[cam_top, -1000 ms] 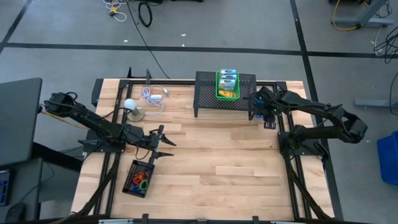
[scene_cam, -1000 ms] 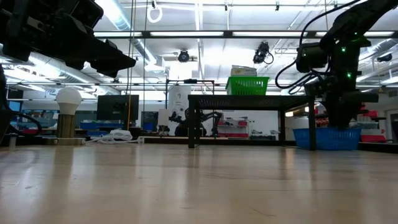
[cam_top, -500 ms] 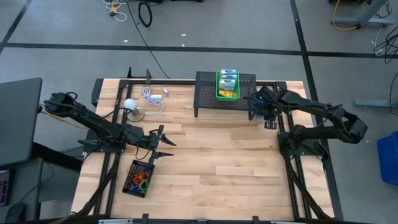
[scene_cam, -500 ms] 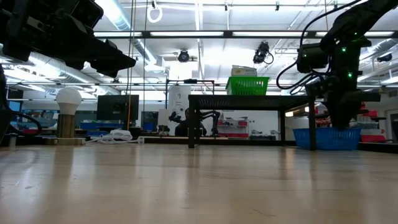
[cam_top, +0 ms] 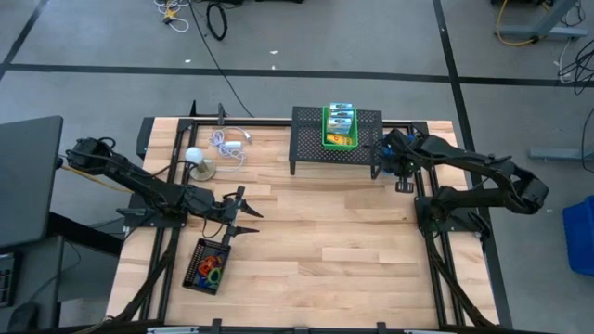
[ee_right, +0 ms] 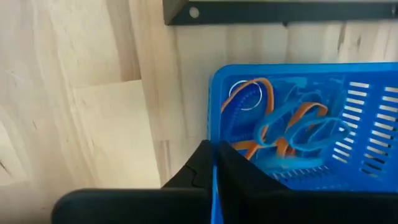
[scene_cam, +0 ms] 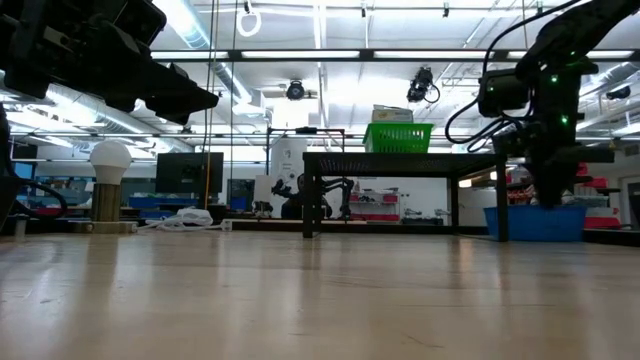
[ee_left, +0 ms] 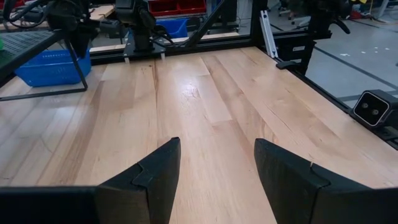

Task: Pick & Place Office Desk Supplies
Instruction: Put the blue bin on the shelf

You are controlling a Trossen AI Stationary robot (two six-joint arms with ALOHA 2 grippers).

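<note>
My right gripper [cam_top: 397, 167] is at the right end of the black rack [cam_top: 311, 139], shut on a blue slotted basket [ee_right: 311, 124] that holds orange and blue loops [ee_right: 273, 130]. The basket also shows in the low view [scene_cam: 535, 222]. A green basket [cam_top: 339, 132] with yellow crayon boxes [cam_top: 340, 115] stands on the rack. My left gripper [cam_top: 243, 215] is open and empty above the table's left part, beside a black bin [cam_top: 209, 264] of coloured loops. My right gripper pinches the blue basket's side wall [ee_right: 213, 134] near a corner, one finger inside the basket and one outside. The fingers come from above, pointing down. The basket sits level below them; whether its bottom rests on the table I cannot tell.
A white ball on a stand [cam_top: 193, 156] and a white coiled cable [cam_top: 229, 144] lie at the far left. The rack's legs [scene_cam: 308, 200] stand near the far edge. Bare wood [cam_top: 325, 232] spans the table's middle and near side.
My right gripper has gone a little toward the table's right edge, and the blue basket has gone with it, staying level.
</note>
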